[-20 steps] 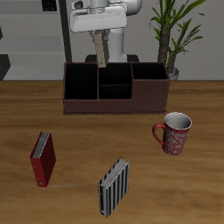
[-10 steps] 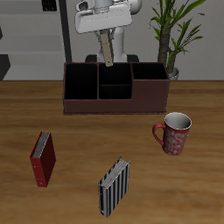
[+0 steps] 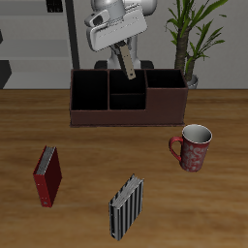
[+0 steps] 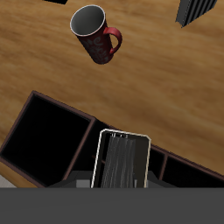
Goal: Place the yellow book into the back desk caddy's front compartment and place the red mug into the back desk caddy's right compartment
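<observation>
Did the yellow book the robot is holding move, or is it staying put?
Yes. The yellow book in the gripper swung outward, tilting more, and sits slightly lower above the back desk caddy, which stayed still.

I can read no text, label, brand or number anywhere from my station. The mug (image 3: pixel 195 147) carries only a mottled pattern, and the book covers show no lettering.
</observation>
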Controlling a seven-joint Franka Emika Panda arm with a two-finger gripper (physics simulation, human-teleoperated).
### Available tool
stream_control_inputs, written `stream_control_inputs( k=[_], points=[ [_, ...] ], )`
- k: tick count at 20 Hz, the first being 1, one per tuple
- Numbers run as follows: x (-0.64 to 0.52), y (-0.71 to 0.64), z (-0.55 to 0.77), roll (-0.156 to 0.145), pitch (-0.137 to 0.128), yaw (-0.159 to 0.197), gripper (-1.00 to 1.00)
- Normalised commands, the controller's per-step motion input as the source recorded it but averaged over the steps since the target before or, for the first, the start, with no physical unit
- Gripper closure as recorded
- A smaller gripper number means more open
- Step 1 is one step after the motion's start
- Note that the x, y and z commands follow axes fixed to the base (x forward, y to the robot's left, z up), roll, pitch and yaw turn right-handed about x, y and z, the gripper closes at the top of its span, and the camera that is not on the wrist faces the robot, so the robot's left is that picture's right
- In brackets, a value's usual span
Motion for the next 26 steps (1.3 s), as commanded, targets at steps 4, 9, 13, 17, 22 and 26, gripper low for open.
stream_control_inputs(
  k=[4, 9, 13, 17, 22, 26],
  points=[
    [0.22, 0.03, -0.05, 0.002, 0.006, 0.345, 1.0],
    [-0.01, -0.01, 0.01, -0.017, -0.013, 0.285, 1.0],
    [-0.1, -0.05, 0.02, -0.013, -0.03, 0.33, 1.0],
    [-0.02, 0.01, 0.0, -0.041, 0.015, 0.18, 1.0],
    [-0.03, 0.04, 0.14, -0.065, -0.113, 0.302, 1.0],
    [0.01, 0.0, 0.11, -0.016, -0.087, 0.281, 1.0]
  ],
)
